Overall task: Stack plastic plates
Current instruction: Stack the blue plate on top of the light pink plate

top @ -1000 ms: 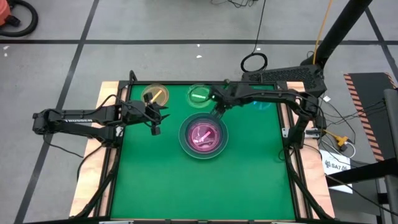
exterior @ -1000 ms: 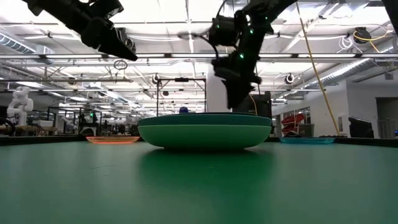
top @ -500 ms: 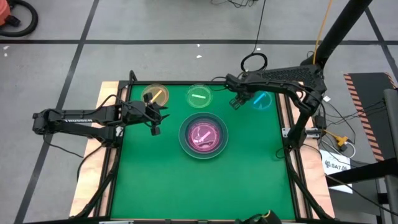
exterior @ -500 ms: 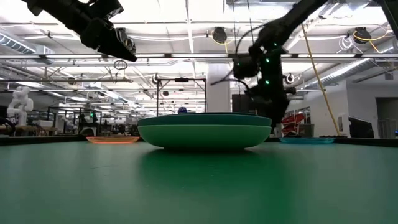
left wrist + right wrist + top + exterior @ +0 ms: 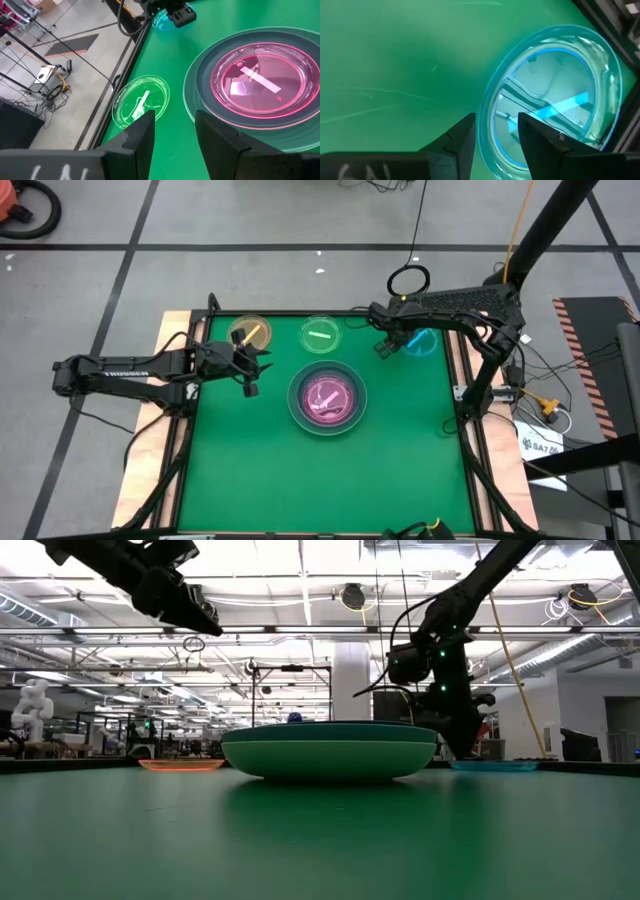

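A stack of larger plastic plates [image 5: 327, 400] sits mid-table with a small pink plate [image 5: 325, 396] on top. Three small plates lie flat along the far edge: amber [image 5: 248, 332], green [image 5: 321, 335] and blue [image 5: 422, 342]. My right gripper [image 5: 386, 346] is open and points steeply down. It hovers just over the blue plate's [image 5: 555, 90] left rim [image 5: 489, 120], one finger on either side of it, and I see no touch. My left gripper [image 5: 250, 372] hangs open in the air between the amber plate and the stack, holding nothing.
The green mat [image 5: 330, 470] is bare on its near half. A black metal frame borders the mat. In the low view the stack [image 5: 328, 750] stands between the amber plate [image 5: 182, 764] and the blue plate [image 5: 495, 765].
My right gripper has swung from above the far side of the stack, beside the green plate, toward the table's right edge. It has sunk to the blue plate and tipped to point more steeply down. Its fingers stay open.
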Controlling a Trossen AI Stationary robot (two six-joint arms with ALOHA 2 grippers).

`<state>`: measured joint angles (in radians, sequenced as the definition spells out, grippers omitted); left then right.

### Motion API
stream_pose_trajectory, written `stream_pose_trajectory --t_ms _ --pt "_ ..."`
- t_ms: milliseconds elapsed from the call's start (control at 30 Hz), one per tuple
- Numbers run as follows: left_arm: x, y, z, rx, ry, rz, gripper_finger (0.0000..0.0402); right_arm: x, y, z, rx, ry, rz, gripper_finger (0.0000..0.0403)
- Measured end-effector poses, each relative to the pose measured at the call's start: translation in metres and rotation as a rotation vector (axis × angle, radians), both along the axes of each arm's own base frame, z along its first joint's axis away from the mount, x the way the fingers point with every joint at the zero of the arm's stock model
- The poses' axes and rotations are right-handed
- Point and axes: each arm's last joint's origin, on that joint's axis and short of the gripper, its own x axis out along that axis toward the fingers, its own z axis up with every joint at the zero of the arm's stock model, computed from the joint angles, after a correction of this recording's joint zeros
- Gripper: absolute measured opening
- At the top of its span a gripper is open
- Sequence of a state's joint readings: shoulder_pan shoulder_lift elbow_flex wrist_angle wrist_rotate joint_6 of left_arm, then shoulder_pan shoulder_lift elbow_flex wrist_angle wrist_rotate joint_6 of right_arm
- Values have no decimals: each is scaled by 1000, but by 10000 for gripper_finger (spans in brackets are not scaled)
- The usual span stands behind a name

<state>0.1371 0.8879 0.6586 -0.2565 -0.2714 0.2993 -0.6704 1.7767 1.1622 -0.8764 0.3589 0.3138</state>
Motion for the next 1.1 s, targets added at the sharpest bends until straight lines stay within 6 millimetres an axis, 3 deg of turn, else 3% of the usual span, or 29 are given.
stream_pose_trajectory --t_ms 467,767,1100 --pt "0 0 0 1 2 -1 149 4 -2 0 -21 -64 -35 110" --pt "0 0 0 -2 1 1 149 -5 5 -26 -40 -89 -47 90" --pt "0 0 0 2 2 -1 149 -1 11 -29 -51 -98 -21 48"
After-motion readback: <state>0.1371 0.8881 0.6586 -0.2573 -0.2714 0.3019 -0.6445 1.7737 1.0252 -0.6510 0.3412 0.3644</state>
